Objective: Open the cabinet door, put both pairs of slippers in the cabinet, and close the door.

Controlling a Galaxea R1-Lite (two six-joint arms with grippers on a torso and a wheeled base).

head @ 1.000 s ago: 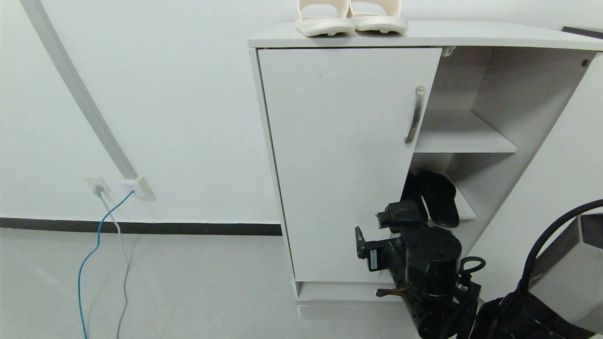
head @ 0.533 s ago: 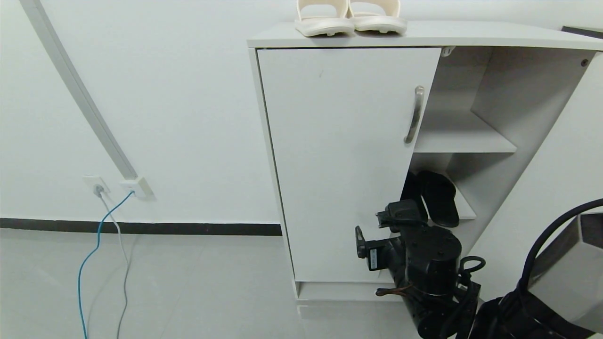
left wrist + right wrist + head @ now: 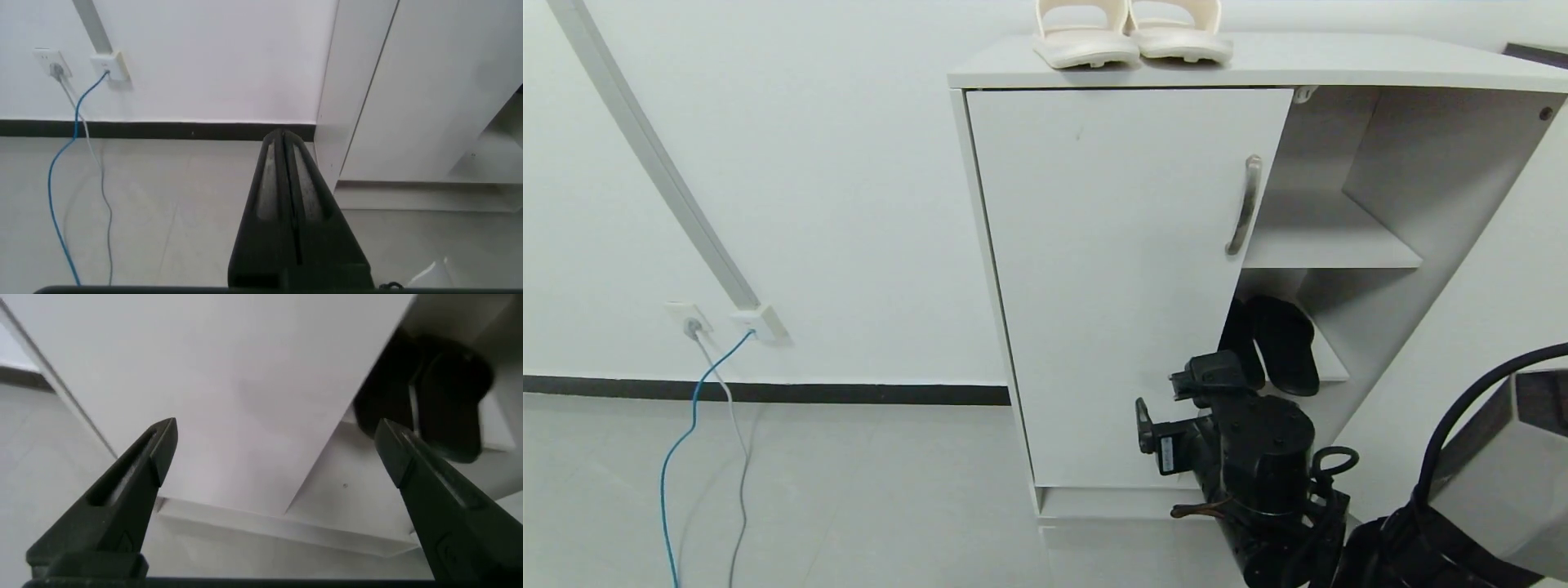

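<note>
From my console the cabinet stands with its right door swung wide and its left door shut, the handle upright along that door's free edge. The black slippers lie side by side on the lower shelf of the open right compartment, partly hidden behind the edge of the left door; the upper shelf sits above them. The cream slippers are on top of the cabinet, close together at its front edge, directly above the shut door. My right gripper is spread wide and holds nothing. It faces the lower part of the left door from low down, and the door panel spans the gap between its fingers. The black pair lies beyond the door's edge, past one finger and not between the two — apart from the gripper, with no contact. My left gripper has its fingers pressed together on nothing, low over the floor and pointing at the wall just beside the cabinet's left side — well apart from both pairs. The wall sockets and a blue cable are off to the left.
</note>
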